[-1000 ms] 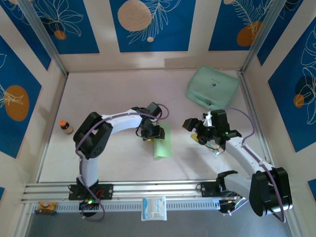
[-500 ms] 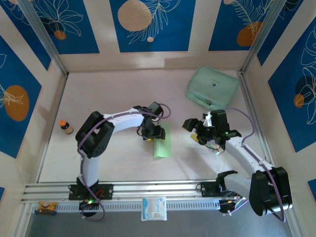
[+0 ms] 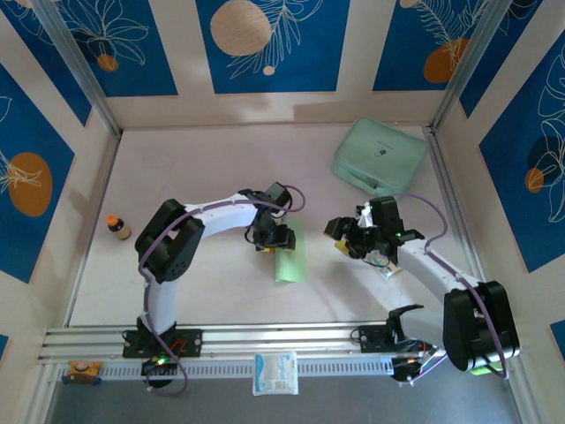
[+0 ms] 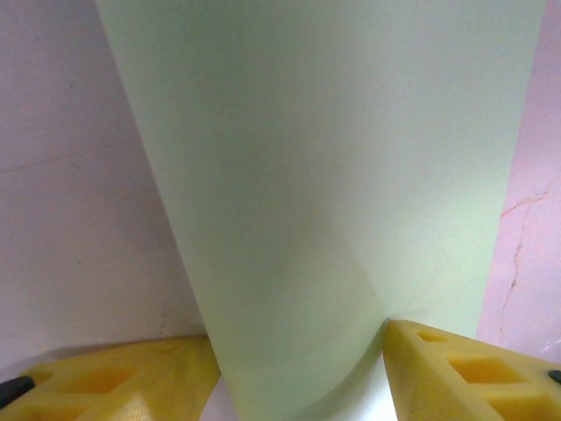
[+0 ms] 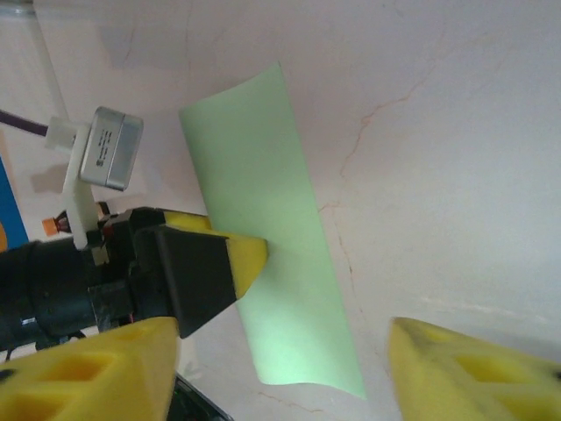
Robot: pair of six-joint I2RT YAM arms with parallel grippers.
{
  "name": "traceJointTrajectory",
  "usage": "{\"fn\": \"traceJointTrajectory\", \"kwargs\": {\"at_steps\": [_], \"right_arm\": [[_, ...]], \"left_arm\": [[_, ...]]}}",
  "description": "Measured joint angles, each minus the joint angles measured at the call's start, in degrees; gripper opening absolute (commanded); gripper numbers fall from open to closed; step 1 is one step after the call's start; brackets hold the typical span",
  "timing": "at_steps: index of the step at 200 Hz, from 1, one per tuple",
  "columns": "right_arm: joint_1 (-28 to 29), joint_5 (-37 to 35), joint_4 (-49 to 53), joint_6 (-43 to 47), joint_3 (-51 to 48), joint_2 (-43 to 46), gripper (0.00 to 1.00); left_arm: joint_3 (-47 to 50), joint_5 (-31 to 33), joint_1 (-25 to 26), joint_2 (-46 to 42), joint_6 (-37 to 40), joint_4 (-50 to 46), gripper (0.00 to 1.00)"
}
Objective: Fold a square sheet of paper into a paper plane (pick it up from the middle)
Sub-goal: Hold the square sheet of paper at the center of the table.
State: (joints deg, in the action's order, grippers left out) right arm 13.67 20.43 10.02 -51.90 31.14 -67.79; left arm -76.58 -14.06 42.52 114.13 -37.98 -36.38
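The square sheet of paper (image 4: 333, 175) lies between the left fingers (image 4: 465, 373).

Far-L half of table (image 3: 177, 168) is bare, plenty of room to pass. Small bottle (image 3: 116, 227) stands by the L wall. Mint-green case (image 3: 380, 156) blocks the far-R corner. Mid-table is tight: left end effector (image 3: 267, 243) is down on the sheet of paper (image 3: 290, 256), w/ its arm arching across from the L. Right end effector (image 3: 338, 237) hangs just R of the sheet, w/ a narrow bare gap btw them. Near strip in front of the sheet is free. Walls close in on 3 sides.
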Motion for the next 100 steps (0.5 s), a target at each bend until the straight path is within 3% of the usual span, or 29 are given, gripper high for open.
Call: {"fn": "traceJointTrajectory", "kwargs": {"at_steps": [49, 100], "right_arm": [[4.57, 0.13, -3.21, -0.63, 0.74, -8.17, 0.15], [9.53, -0.55, -5.99, -1.18, 4.87, -16.92, 0.01]], "left_arm": [[0.00, 0.00, 0.00, 0.02, 0.00, 0.00, 0.61], [0.00, 0.02, 0.02, 0.02, 0.00, 0.02, 0.61]]}}
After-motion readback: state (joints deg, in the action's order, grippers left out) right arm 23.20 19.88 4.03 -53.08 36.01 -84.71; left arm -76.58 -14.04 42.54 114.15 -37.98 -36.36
